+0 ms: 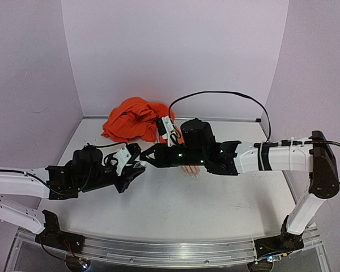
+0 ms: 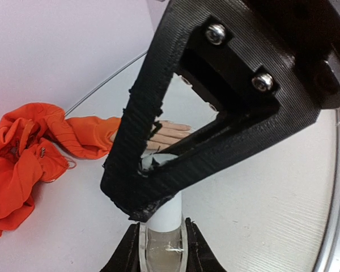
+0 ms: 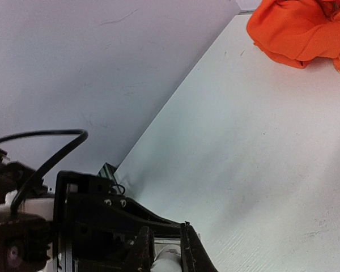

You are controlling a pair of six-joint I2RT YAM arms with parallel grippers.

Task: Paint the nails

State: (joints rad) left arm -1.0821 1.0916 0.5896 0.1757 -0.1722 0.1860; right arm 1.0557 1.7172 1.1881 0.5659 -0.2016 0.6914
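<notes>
My left gripper (image 2: pixel 162 229) clamps bottle (image 2: pixel 163 253), near mannequin hand (image 2: pixel 171 134). My right gripper (image 3: pixel 165 253) pinches its white cap (image 2: pixel 165 214). I must twist cap straight, keep bottle steady, no spill on hand.

Top camera high behind, looking down on table (image 1: pixel 175 198); wrist cameras low, close; all share orange cloth (image 1: pixel 133 119).

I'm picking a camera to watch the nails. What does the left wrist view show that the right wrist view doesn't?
Only left wrist: the mannequin hand and the clear bottle in the left claw. Only right wrist: the left arm. Both: the orange cloth, the table, and the white cap in the right claw.
</notes>
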